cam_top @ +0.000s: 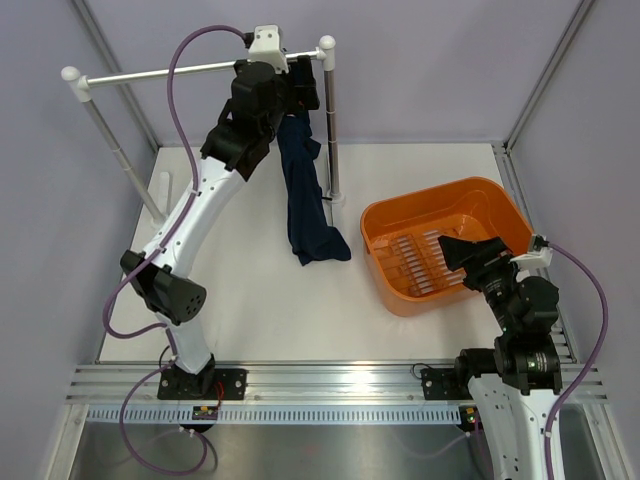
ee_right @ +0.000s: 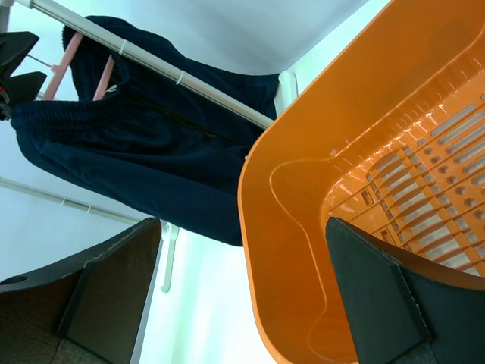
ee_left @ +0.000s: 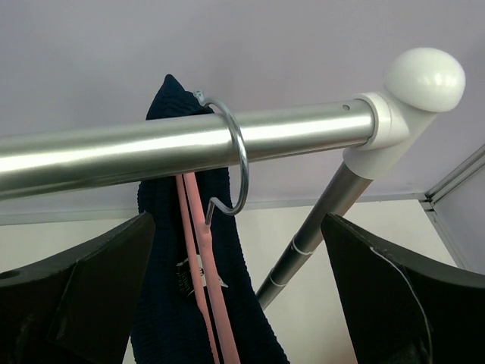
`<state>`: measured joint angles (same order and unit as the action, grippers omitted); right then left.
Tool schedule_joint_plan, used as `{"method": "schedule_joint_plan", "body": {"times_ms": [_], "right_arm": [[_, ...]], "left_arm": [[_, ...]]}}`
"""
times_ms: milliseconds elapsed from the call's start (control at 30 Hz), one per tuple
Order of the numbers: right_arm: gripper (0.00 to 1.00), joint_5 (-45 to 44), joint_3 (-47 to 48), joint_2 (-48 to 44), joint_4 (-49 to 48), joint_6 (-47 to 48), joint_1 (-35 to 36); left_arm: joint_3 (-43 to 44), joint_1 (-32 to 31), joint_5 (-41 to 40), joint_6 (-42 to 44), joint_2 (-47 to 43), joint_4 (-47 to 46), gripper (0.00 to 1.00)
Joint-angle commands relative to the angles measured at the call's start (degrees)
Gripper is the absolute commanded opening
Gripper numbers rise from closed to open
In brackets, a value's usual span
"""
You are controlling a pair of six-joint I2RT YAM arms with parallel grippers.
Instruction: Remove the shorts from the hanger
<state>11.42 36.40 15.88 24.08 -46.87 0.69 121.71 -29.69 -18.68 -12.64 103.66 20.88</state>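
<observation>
The left gripper [ee_left: 236,227] stands wide open and empty, raised to the silver rail [ee_left: 114,152]. Its fingers [ee_left: 83,288] flank the metal hook [ee_left: 239,163] of the pink hanger [ee_left: 203,265], which loops over the rail. The navy shorts [cam_top: 305,200] hang from that hanger just beyond the fingers. The right gripper [ee_right: 242,227], also spread wide and empty, hovers over the orange tub [cam_top: 400,215], well apart from the shorts.

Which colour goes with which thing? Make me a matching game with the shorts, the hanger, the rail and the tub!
Things:
1. shorts
2. hanger
3. rail
4. tub

Colours:
A. silver
B. orange
C. dark blue
D. pink

Pairs: 1-C, 2-D, 3-A, 4-B
</observation>
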Motion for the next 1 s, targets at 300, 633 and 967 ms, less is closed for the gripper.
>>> {"method": "schedule_joint_plan", "body": {"times_ms": [300,633,967], "right_arm": [[1.0,-1.93,2.8,1.61,1.24,1.61,-0.25],[1.0,-2.11,3.59,1.52,2.03,1.7,-0.25],[0.99,-2.28,3.06,0.91,2.38,1.35,-0.25]], "left_arm": [[-1.65,-0.01,-1.98,0.43,1.29,-1.29,0.81],[-5.25,-0.19,-2.33,0.43,-0.29,-0.84,0.66],[-5.78,-0.19,-3.9,2.18,-2.23,0.56,0.25]]}}
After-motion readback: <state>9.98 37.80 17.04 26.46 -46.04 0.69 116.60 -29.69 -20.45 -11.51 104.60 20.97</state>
